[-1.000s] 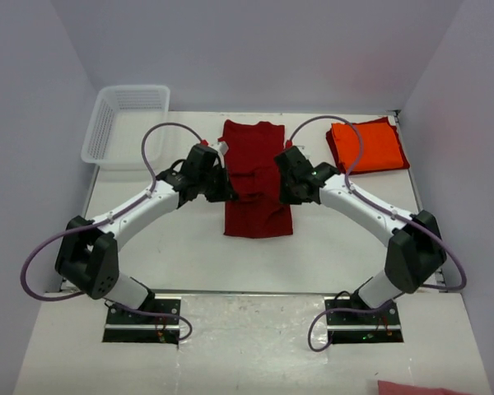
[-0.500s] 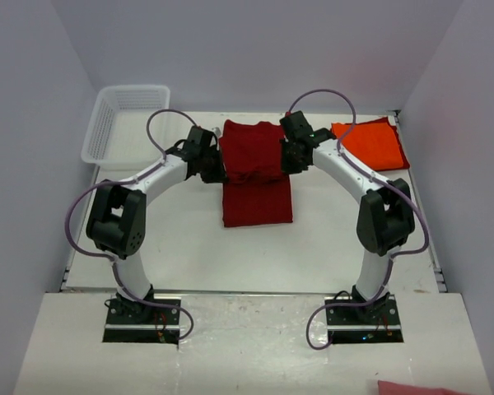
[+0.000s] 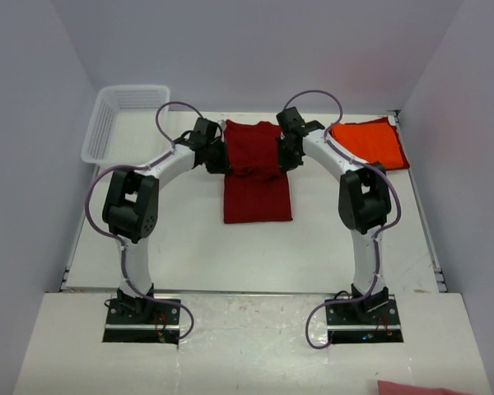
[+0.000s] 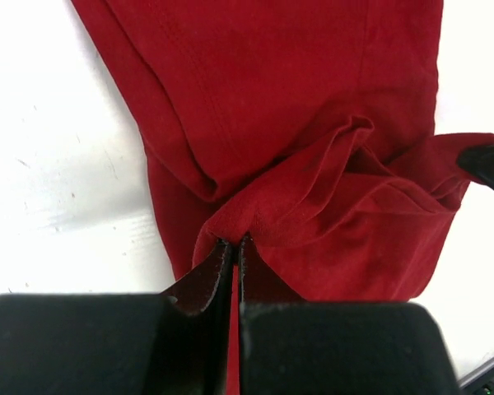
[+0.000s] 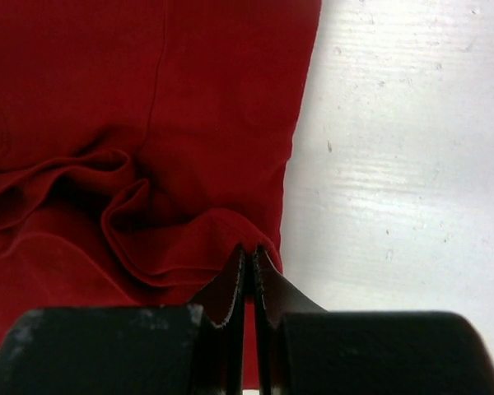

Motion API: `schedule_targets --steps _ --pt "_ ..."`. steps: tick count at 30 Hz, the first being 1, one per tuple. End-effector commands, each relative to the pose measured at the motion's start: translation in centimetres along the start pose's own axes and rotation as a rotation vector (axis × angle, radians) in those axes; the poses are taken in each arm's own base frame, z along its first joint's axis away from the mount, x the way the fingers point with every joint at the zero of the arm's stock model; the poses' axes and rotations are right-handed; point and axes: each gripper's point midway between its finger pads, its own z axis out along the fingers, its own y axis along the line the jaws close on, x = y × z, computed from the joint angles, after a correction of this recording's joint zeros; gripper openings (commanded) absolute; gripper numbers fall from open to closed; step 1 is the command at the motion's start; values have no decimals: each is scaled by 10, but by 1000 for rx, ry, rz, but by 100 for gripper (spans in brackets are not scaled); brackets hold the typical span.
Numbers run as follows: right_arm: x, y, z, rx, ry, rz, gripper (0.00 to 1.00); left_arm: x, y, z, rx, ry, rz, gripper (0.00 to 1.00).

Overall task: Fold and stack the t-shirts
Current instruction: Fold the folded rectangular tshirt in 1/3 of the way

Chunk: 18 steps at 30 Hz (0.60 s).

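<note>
The dark crimson t-shirt (image 3: 256,169) lies lengthwise in the middle of the table, its near part flat and its far part doubled over and bunched. My left gripper (image 3: 220,159) is shut on the shirt's left edge; the left wrist view shows the red cloth (image 4: 329,197) pinched between the closed fingertips (image 4: 235,244). My right gripper (image 3: 285,156) is shut on the right edge; the right wrist view shows a red fold (image 5: 148,164) held at the closed tips (image 5: 250,251). The bright orange t-shirt (image 3: 369,144) lies folded at the far right.
A white mesh basket (image 3: 123,123) stands at the far left corner. Grey walls close in the table on the left, back and right. Both arms arch over the table's far half. A pinkish cloth (image 3: 420,388) shows at the bottom right edge.
Both grippers have carried the shirt's edge away from the bases toward the far end, doubling the cloth over. The arms have stretched out and now stand more upright.
</note>
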Motion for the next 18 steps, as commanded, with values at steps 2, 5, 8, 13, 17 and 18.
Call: schedule_targets --steps 2,5,8,13,17,18 --pt "-23 -1 -1 -19 -30 -31 0 -28 -2 7 27 -57 41 0" --pt "-35 -13 6 13 -48 -28 1 -31 4 10 6 -68 47 0" --pt "-58 -30 12 61 -96 -23 37 -48 22 8 -106 -143 60 13" --pt "-112 -54 -8 143 -264 -57 78 -108 24 -48 -228 -423 162 58" --pt "-112 -62 -44 174 -292 -62 82 -125 8 -93 -260 -545 183 81" --pt "-111 -59 -51 155 -309 -44 82 -119 0 -95 -258 -546 196 83"
